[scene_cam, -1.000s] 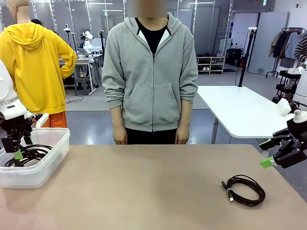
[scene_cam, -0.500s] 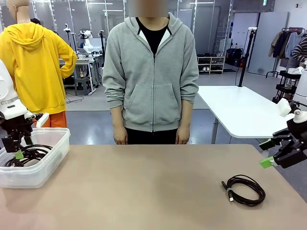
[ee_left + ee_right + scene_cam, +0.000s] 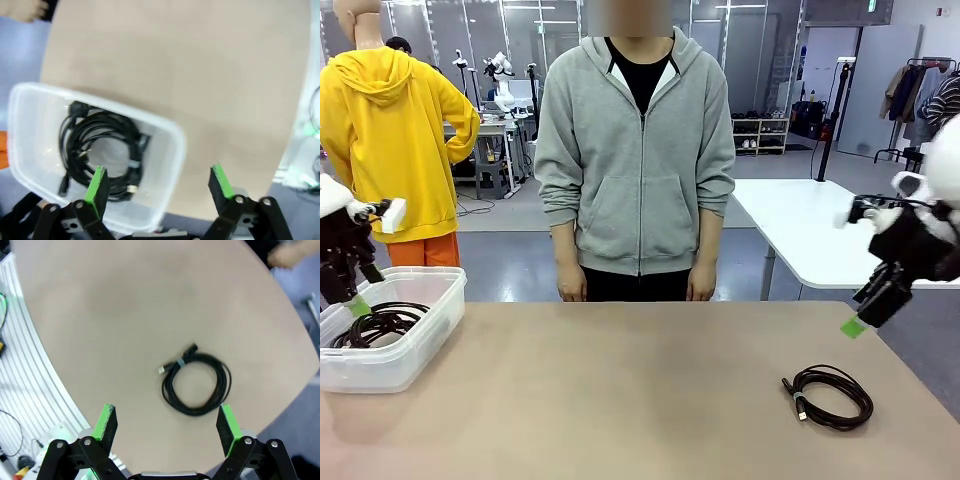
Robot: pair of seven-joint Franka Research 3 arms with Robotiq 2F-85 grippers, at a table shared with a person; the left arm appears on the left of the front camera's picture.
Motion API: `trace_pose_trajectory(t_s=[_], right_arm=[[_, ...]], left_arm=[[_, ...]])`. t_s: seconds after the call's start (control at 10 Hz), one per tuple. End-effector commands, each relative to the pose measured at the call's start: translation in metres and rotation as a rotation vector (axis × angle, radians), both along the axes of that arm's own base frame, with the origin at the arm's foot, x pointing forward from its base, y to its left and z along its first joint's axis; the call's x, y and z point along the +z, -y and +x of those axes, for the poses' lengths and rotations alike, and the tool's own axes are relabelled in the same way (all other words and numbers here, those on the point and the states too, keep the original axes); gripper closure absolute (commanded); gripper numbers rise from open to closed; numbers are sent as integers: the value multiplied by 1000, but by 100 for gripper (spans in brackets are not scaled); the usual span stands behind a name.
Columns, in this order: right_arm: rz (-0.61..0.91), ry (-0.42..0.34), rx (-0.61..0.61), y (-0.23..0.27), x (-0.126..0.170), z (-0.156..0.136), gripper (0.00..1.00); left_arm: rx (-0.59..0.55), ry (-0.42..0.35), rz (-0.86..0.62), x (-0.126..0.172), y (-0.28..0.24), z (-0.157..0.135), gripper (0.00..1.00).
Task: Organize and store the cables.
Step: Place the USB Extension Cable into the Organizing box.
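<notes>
Left end effector (image 3: 350, 300) apparently overlaps cables (image 3: 375, 322), edge-cropped.

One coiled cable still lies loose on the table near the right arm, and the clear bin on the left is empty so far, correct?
Not quite. The loose coiled cable does lie on the table near the right arm, but the clear bin is not empty: the left wrist view shows black coiled cables already inside it.

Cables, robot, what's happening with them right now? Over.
Left gripper open above bin, coiled cables inside. Right gripper open over last cable on table. Nothing blocking.
</notes>
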State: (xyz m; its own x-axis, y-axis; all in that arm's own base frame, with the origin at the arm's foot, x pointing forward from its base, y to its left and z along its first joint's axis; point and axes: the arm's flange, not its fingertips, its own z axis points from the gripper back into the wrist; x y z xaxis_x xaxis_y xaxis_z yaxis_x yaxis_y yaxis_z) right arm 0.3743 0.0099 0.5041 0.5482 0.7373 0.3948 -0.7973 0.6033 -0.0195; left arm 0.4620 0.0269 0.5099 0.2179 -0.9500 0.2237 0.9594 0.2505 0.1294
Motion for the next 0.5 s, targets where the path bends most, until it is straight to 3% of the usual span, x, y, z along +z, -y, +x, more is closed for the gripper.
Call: trace_pose_trajectory(t_s=[0.0, 0.1, 0.4], right_arm=[[-40, -193, -60, -11, -1, 25, 0], [-74, -253, -91, -25, -9, 37, 0], [-126, -298, -185, -39, -27, 60, 0]], left_arm=[[115, -14, -157, 17, 13, -62, 0], [189, -9, -189, 25, 22, -95, 0], [434, -16, -236, 33, 49, -161, 0]])
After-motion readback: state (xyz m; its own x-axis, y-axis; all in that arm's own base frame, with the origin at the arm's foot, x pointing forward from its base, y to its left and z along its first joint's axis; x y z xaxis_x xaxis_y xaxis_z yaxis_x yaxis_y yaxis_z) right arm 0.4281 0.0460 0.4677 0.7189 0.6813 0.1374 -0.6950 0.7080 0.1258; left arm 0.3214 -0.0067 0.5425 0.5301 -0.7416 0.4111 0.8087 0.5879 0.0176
